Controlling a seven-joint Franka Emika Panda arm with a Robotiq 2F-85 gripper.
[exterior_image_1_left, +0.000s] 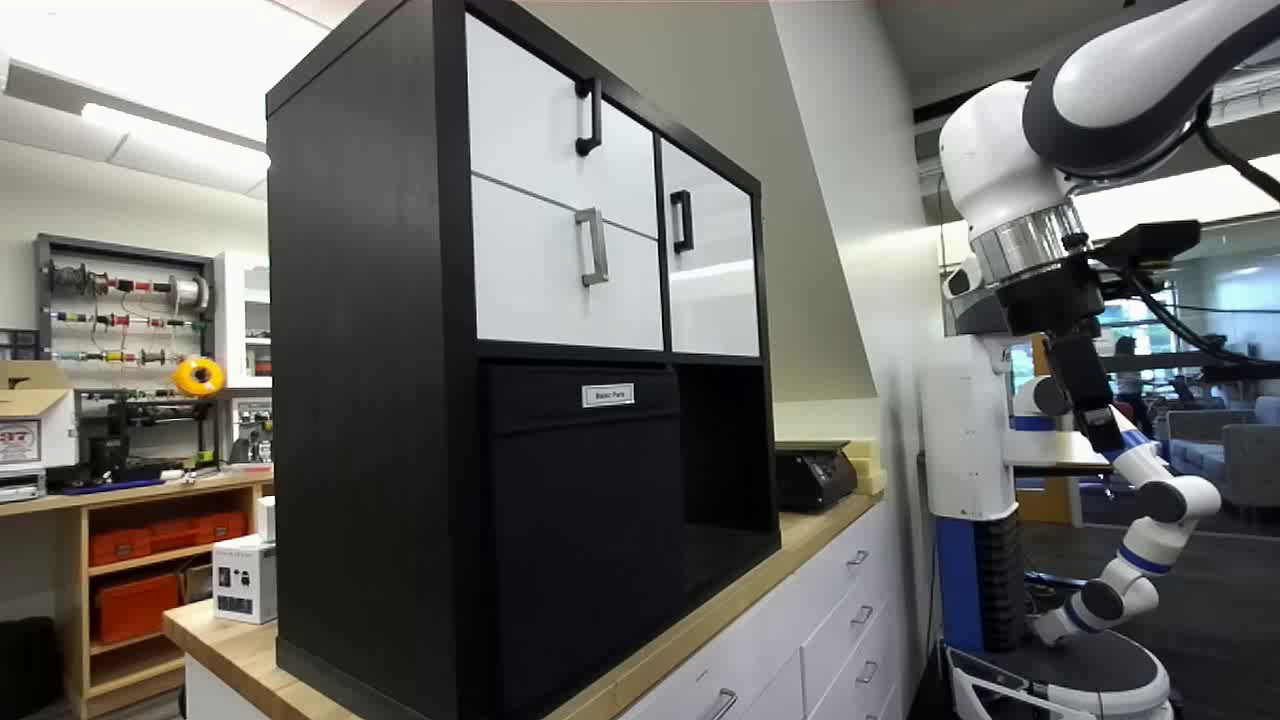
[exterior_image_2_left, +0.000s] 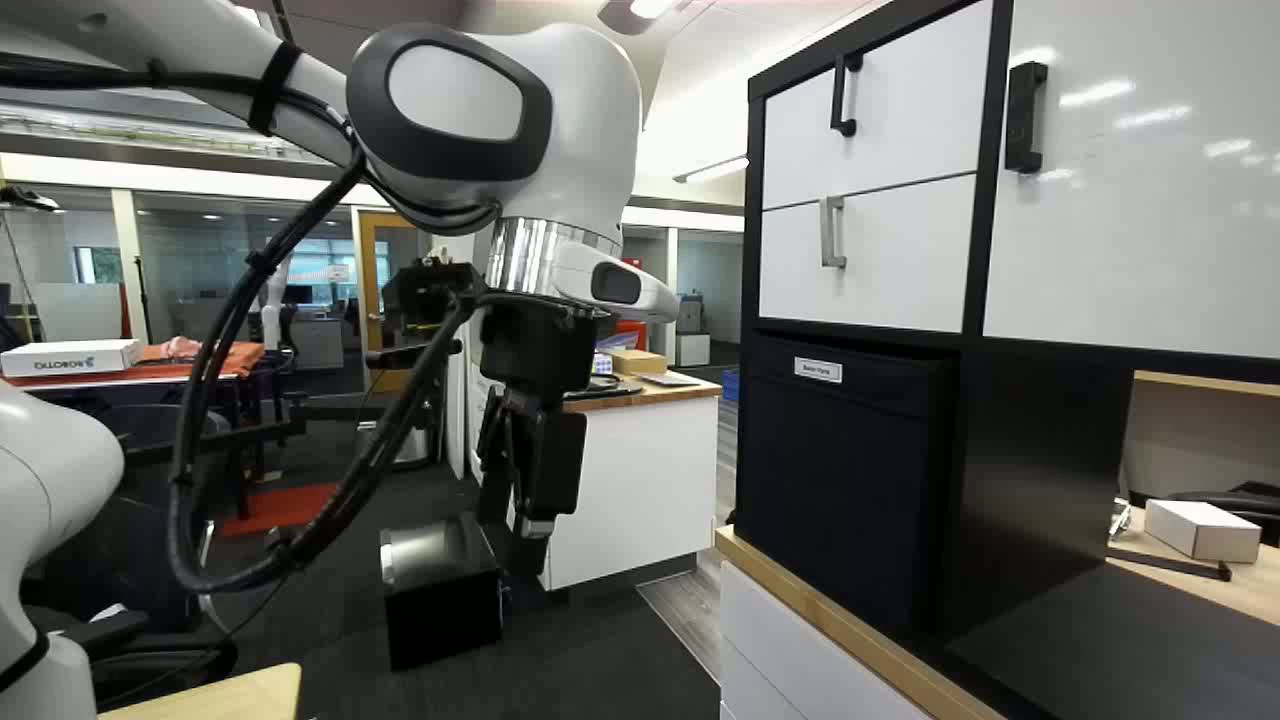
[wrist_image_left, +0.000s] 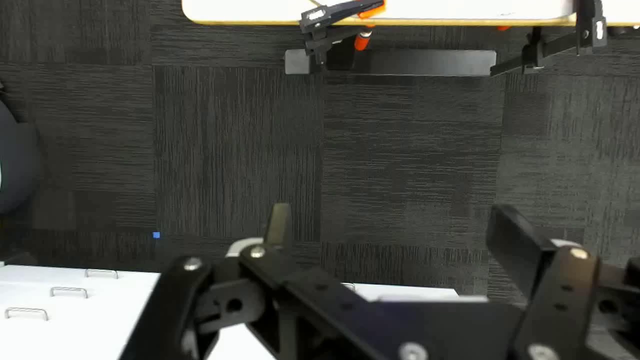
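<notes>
Jaws of your end effector (wrist_image_left: 392, 217) stand wide apart with nothing between them, pointing down; in an exterior view you have it hanging to the right of the black cabinet (exterior_image_1_left: 360, 350), not touching. The cabinet rests on a wooden surface (exterior_image_1_left: 700, 630), perhaps to put its silver handle (exterior_image_1_left: 598, 247) within your reach. A dark bin (exterior_image_1_left: 590, 510) sits at its lower left, label (exterior_image_1_left: 608, 395) outward, presumably for easy reading.

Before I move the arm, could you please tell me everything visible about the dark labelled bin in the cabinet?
The dark bin looks like fabric, navy to black, with a seam across its upper front and a white label whose print looks blurred. It stands upright in the black cabinet, beneath a white drawer, untouched by the open gripper.
</notes>
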